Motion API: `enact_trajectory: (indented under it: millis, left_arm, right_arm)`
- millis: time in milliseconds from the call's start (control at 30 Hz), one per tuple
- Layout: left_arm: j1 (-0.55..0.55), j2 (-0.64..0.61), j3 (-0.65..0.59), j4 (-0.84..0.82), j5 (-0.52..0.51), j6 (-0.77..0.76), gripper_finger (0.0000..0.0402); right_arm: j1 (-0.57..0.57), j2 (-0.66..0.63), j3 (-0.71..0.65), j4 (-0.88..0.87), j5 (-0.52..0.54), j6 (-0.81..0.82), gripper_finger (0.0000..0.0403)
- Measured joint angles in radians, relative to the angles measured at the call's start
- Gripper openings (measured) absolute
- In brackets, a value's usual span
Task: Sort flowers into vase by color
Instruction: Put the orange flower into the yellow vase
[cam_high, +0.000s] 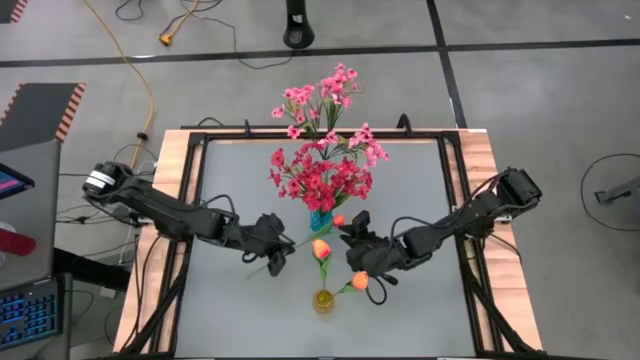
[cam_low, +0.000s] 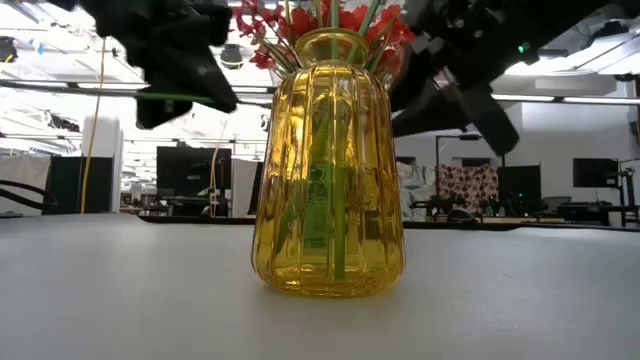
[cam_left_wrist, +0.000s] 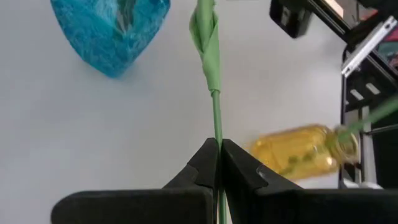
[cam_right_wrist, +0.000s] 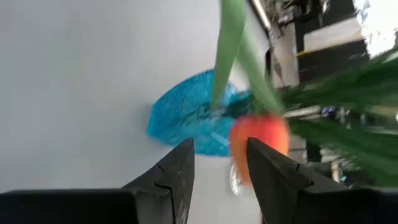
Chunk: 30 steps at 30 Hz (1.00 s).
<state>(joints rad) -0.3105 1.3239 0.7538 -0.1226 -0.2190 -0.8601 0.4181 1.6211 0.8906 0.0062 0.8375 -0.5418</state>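
Yellow vase (cam_low: 329, 165): ribbed clear amber glass, standing near the table's front edge; the low view is showing green stems inside it, which the overhead view is hiding.
Blue vase (cam_high: 320, 219): rough, crinkled turquoise glass, sitting behind the yellow one and carrying the red and pink flowers (cam_high: 322, 175).
Orange buds (cam_high: 321, 249): smooth, tulip-shaped; two are rising from the yellow vase, a third is hanging by the blue one.
Left gripper (cam_high: 275, 262): reaching in low from the left with its fingers pressed together, pinching a thin green stem (cam_left_wrist: 216, 118); its wrist view is revealing the leaf wrapped round that stem.
Right gripper (cam_high: 352, 228): stretching in from the right, fingers spread apart, hovering just beside the third bud (cam_right_wrist: 259, 149) and gripping nothing.
Table (cam_high: 240, 180): matte grey, wood-edged.
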Motion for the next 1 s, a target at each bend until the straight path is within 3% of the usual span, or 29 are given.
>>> enact_trajectory:
  millis: [233, 700, 1000]
  left_arm:
    - [-0.097, -0.100, 0.000, -0.112, -0.078, -0.038, 0.0000]
    - [-0.306, -0.299, 0.000, -0.346, -0.312, -0.113, 0.0000]
    - [-0.463, -0.412, 0.000, -0.370, -0.634, -0.031, 0.0000]
  right_arm:
    - [0.023, -0.096, 0.000, -0.200, 0.001, 0.220, 0.0171]
    - [0.036, -0.524, -0.006, -0.754, -0.039, 0.748, 0.0171]
    - [0.032, -0.827, -0.224, -0.681, -0.054, 0.875, 0.0171]
